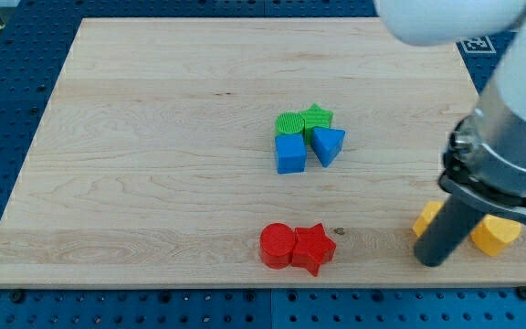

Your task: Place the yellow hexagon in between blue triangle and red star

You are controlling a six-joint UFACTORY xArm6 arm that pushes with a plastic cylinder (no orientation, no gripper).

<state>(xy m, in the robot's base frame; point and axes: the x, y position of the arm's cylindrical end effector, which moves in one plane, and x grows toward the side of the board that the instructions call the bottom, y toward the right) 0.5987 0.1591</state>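
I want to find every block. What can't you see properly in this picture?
- Two yellow blocks, camera view: my rod and arm cover parts of both, so their shapes, and which is the hexagon, are unclear.
- My tip: whether it touches them is uncertain.
- Arm, view's top right: cut off by the edge.

No words or numbers can be read anywhere. A black-and-white square marker [478,42] sits at the far right, partly hidden.
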